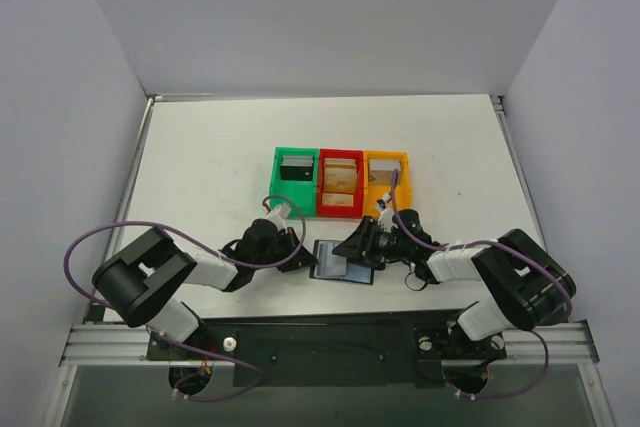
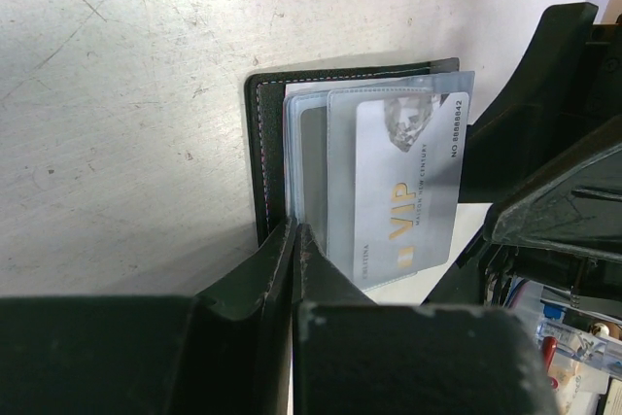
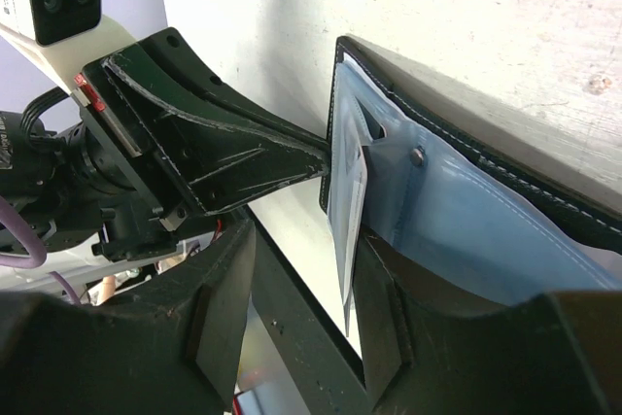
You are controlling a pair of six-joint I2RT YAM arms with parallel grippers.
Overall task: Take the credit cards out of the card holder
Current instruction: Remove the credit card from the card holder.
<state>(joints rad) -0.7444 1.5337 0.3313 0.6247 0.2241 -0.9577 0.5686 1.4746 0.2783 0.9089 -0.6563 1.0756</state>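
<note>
Top external view shows a white desk (image 1: 200, 167) walled in by pale panels, with the left arm (image 1: 190, 272) and the right arm (image 1: 490, 272) both reaching inward from the near edge until they almost meet. Behind them, a green bin (image 1: 278, 182), a red bin (image 1: 320, 187) and an orange bin (image 1: 405, 172) stand touching in a row; what lies in them is too small to tell. The card holder (image 1: 342, 263) lies open and flat on the desk just in front of the red bin, between the two arms, with its black cover underneath and pale blue-grey panels facing up. The left claw (image 2: 294, 232) meets its left edge, fingers pressed almost together and pinching the holder's edge beside the clear sleeves (image 2: 311, 143). The right claw (image 3: 309, 240) comes at the opposite side with its fingers apart: one lies low against the blue panel and the other stands clear, and a thin pale leaf from the holder runs edge-on between them without being squeezed. In the left wrist view, a silver card (image 2: 408, 182) printed with gold "VIP" letters sits in the top sleeve, its far edge reaching the holder's outer side.
</note>
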